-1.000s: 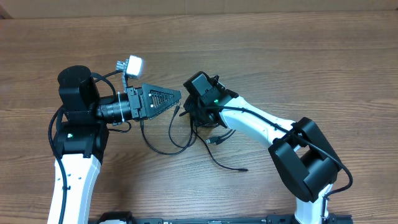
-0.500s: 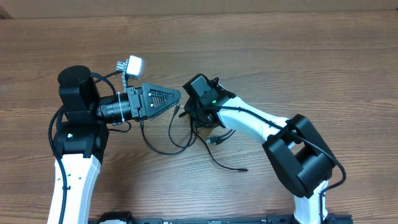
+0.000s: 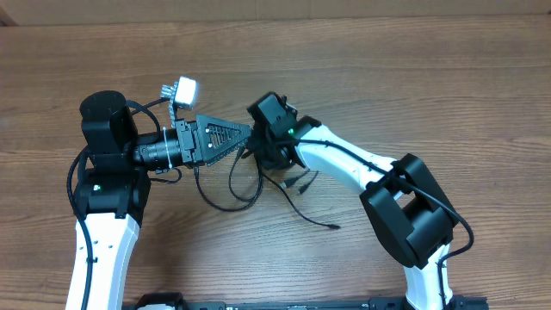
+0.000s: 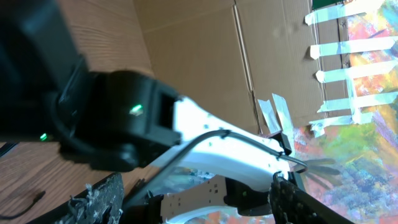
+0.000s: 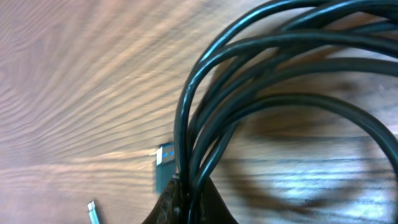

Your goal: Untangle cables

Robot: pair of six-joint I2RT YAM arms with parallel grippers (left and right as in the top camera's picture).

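With the right gripper closed tight, pinching a bunch of the cables at mid-table. Trailing from there in loose loops toward the near side, plug ends free, over the wooden table. Just left of it, the left gripper spread wide, holding nothing.

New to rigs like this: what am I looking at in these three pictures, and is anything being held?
Two robot arms sit at a wooden table. The overhead picture looks down on both: left arm on the left, right arm on the right. The other two come from a small camera on each wrist. Thin black cables lie looped on the table. The right tool is shut on a bunch of them, shown close up in its wrist view, a small plug lying nearby. The left tool is open, holds nothing, and points toward the right arm.
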